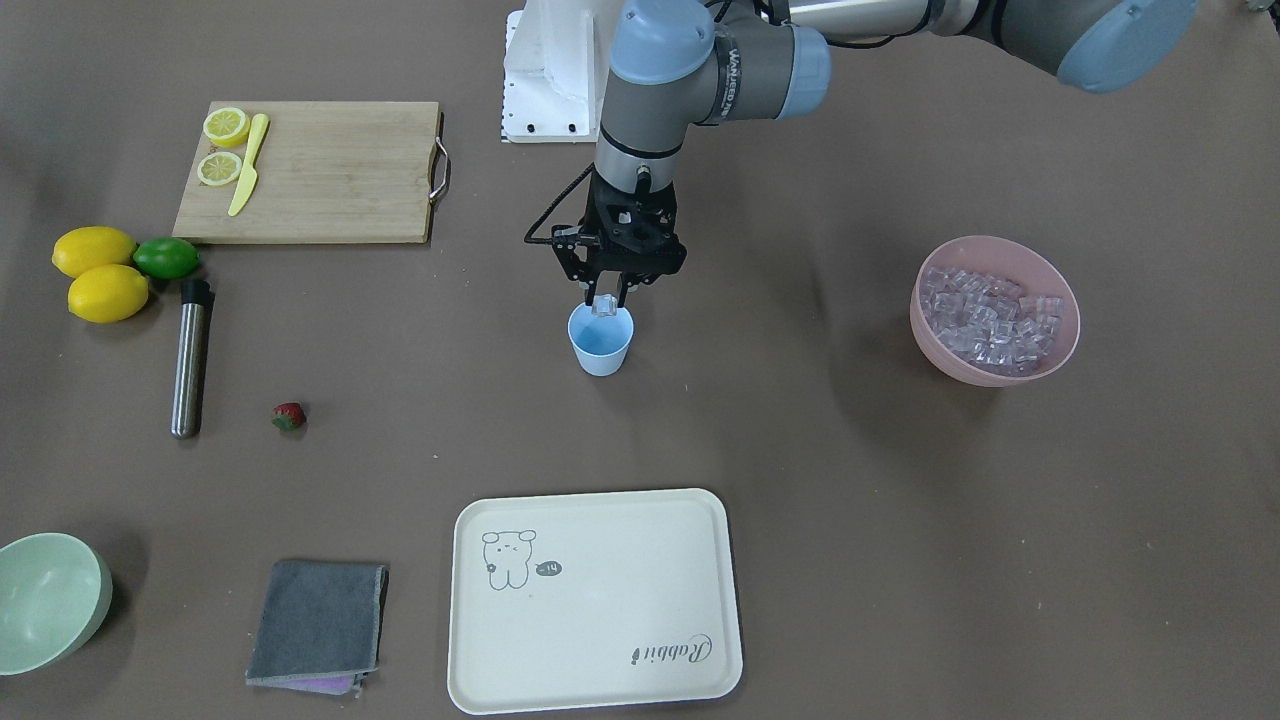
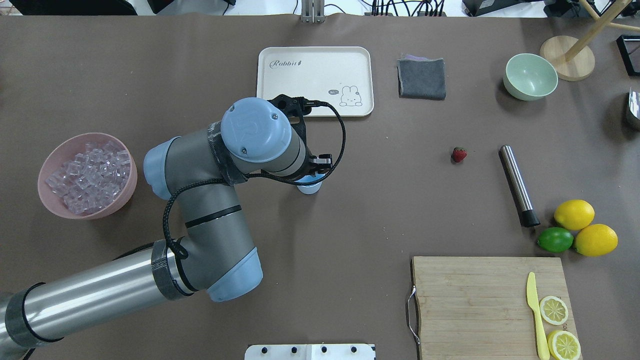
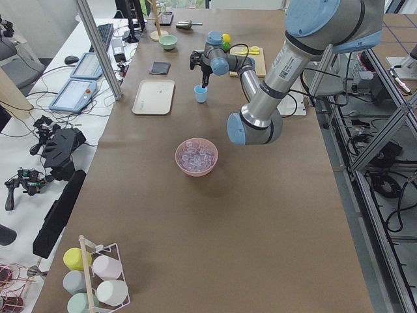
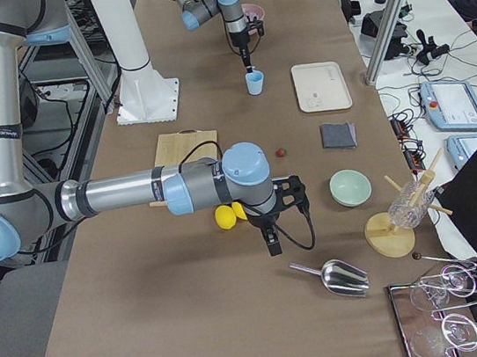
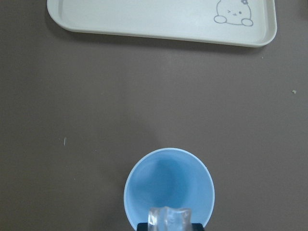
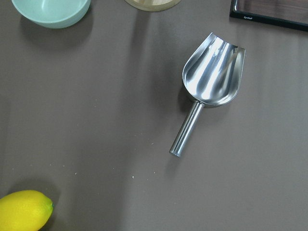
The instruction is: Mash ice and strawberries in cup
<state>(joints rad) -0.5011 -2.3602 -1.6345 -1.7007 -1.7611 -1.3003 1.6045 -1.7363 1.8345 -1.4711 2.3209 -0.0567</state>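
Note:
The light-blue cup (image 1: 601, 345) stands upright mid-table and looks empty inside (image 5: 168, 185). Just over its rim hangs my left gripper (image 1: 606, 296), opening around one clear ice cube (image 5: 169, 219). Many more ice cubes (image 1: 990, 320) fill the pink bowl (image 2: 102, 214) on the robot's left. A single red strawberry (image 1: 288, 416) lies on the table, well away from the cup (image 2: 459, 154). My right gripper (image 4: 272, 243) hovers over the table near the lemons, and I cannot tell whether it is open or shut.
A steel muddler (image 1: 190, 355), two lemons (image 1: 100, 275) and a lime (image 1: 167, 257) lie beside a cutting board (image 1: 330, 180) with a yellow knife and lemon halves. A cream tray (image 1: 595, 600), grey cloth (image 1: 318, 625), green bowl (image 1: 45, 600) and metal scoop (image 6: 211, 82) are around.

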